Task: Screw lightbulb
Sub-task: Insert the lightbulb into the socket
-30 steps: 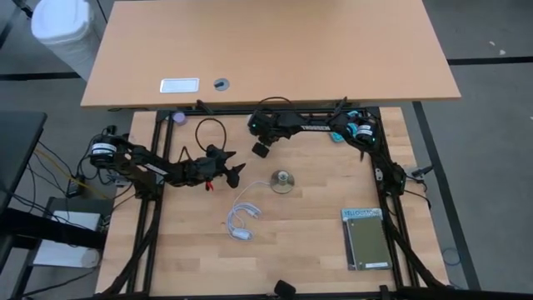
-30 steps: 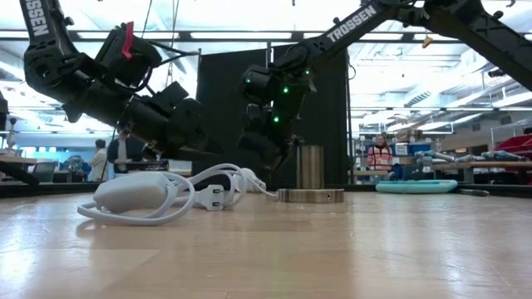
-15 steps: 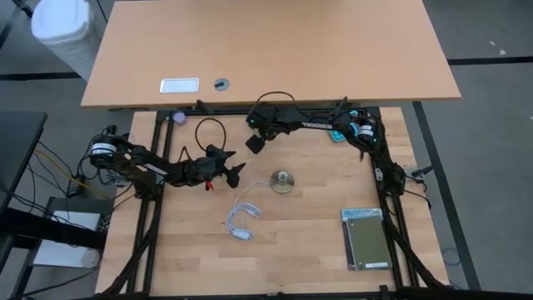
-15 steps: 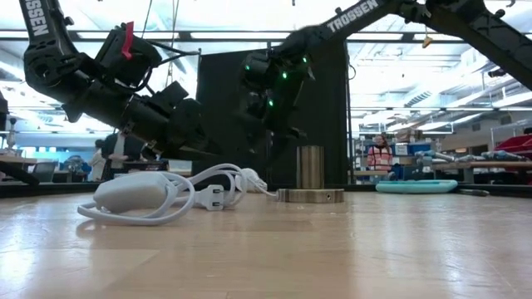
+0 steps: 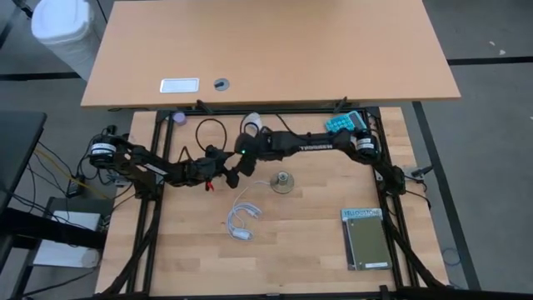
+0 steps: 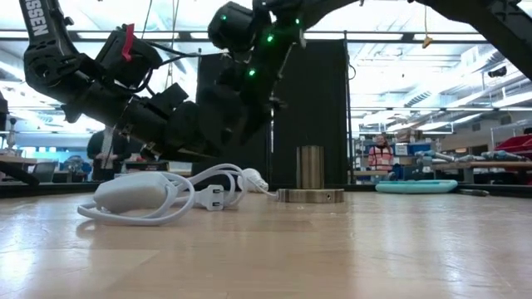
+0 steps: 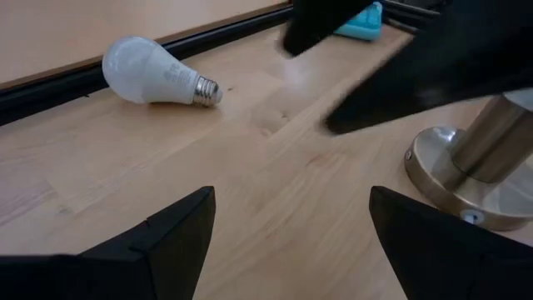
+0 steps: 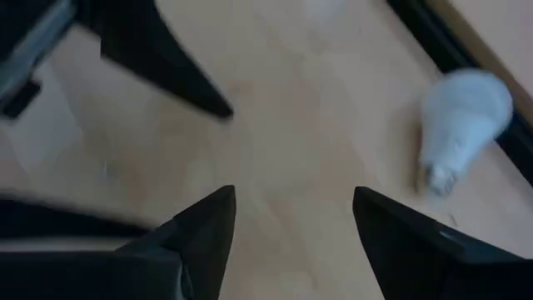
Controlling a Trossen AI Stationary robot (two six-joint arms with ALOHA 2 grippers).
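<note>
Pale wood forms the table [image 5: 316,242] seen from above. At the left, the left gripper [image 5: 237,172] hovers over the boards with its two fingers spread wide, holding nothing. Just beside it, the right gripper [image 5: 242,157] reaches across from the right with its fingers parted and empty. Behind both, at the table's far edge, the lightbulb [image 5: 252,122] lies on its side, free of either gripper. In the left wrist view the lightbulb [image 7: 152,75] has its long axis pointing in from the far edge, white dome at the edge, silvery screw base toward the metal socket [image 5: 283,181]. That socket stands upright near the middle. A coiled white cable [image 5: 242,218] lies nearer the front.
</note>
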